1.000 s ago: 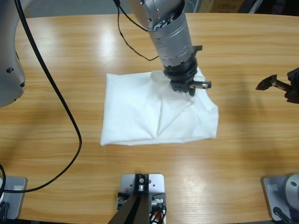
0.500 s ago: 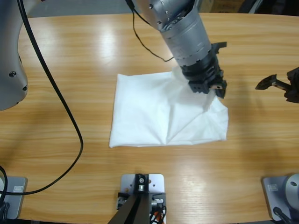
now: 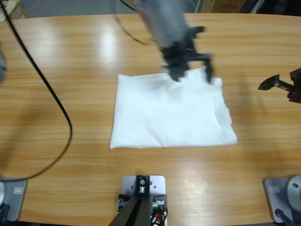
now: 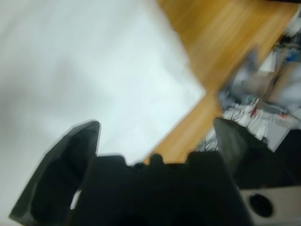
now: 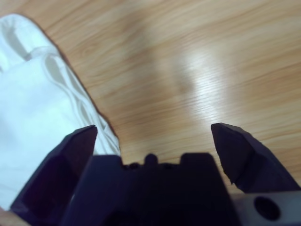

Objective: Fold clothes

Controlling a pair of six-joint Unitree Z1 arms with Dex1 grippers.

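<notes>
The clothes, one white T-shirt [image 3: 169, 110], lie folded into a flat rectangle on the middle of the wooden table [image 3: 70, 61]. My left gripper [image 3: 192, 70] hovers over the shirt's far right edge, blurred by motion, jaws spread wide and holding nothing. The left wrist view looks down on the white fabric [image 4: 70, 61] between the open left gripper [image 4: 157, 127]. My right gripper [image 3: 275, 84] hangs open at the table's right side, apart from the shirt. In its wrist view the right gripper [image 5: 153, 132] is over bare wood, with the shirt's layered edge [image 5: 33, 94] at the left.
A black cable [image 3: 51, 94] curves across the left part of the table. Bare wood surrounds the shirt on all sides. The left wrist view shows rig parts and wires [image 4: 263, 94] beyond the table edge.
The left gripper has let go of the shirt's right part, opened, and pulled back toward the far edge. The fabric has settled flat, its right edge further right. The right gripper has not moved.
</notes>
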